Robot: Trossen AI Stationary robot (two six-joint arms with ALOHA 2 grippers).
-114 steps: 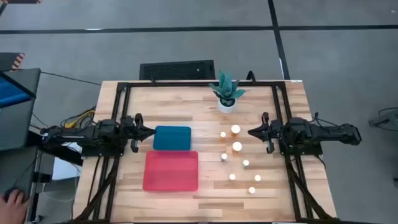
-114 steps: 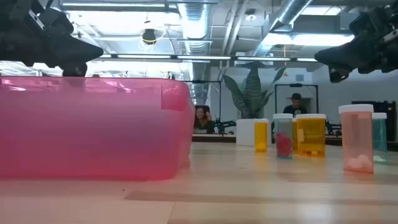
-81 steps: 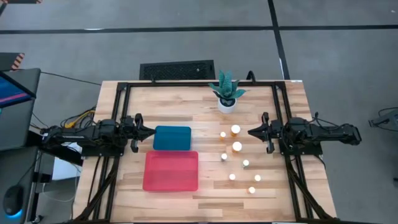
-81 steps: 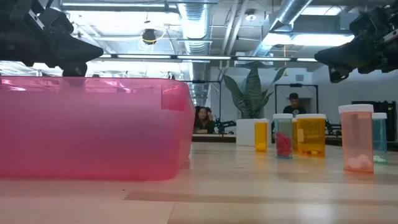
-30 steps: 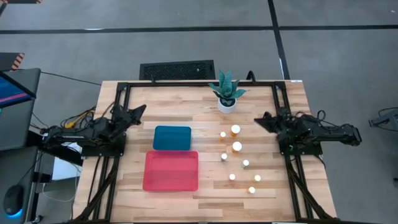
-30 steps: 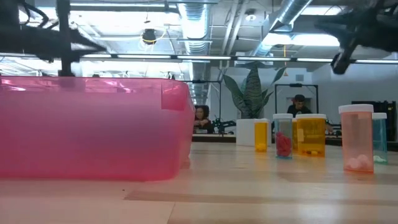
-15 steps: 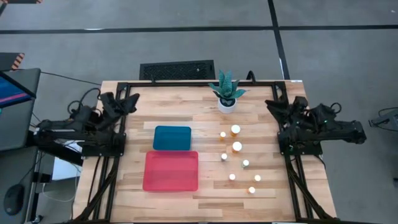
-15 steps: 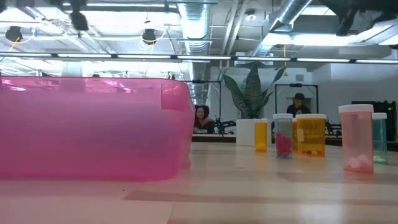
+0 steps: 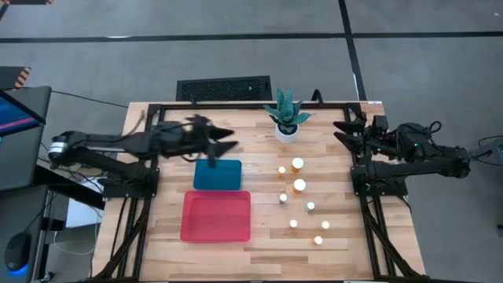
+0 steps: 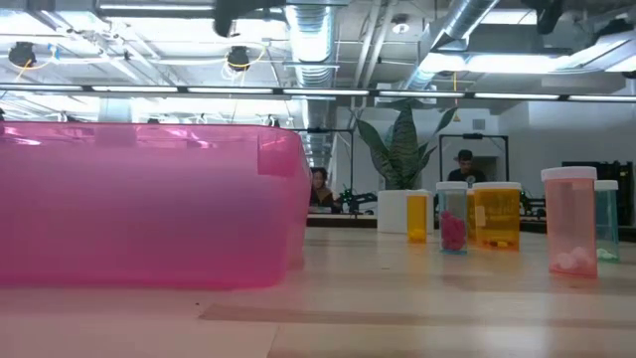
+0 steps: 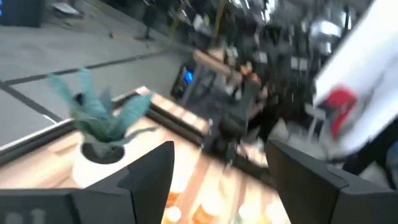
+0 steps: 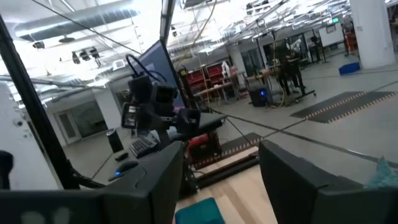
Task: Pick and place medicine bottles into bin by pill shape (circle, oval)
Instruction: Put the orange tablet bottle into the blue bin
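A light wooden tabletop [image 9: 259, 244] carries a black metal frame [image 9: 251, 105] around its edges. At the far side, a little right of centre, stands a small white pot with a green plant [image 9: 287, 118]. Beyond the far edge a dark keyboard-like slab [image 9: 223, 87] lies on the grey floor [image 9: 236, 20], which is crossed by dark lines. At the left edge part of a blue screen [image 9: 12, 114] shows. In the low view, the room behind holds ceiling pipes [image 10: 313, 30] and a seated person [image 10: 463, 164].
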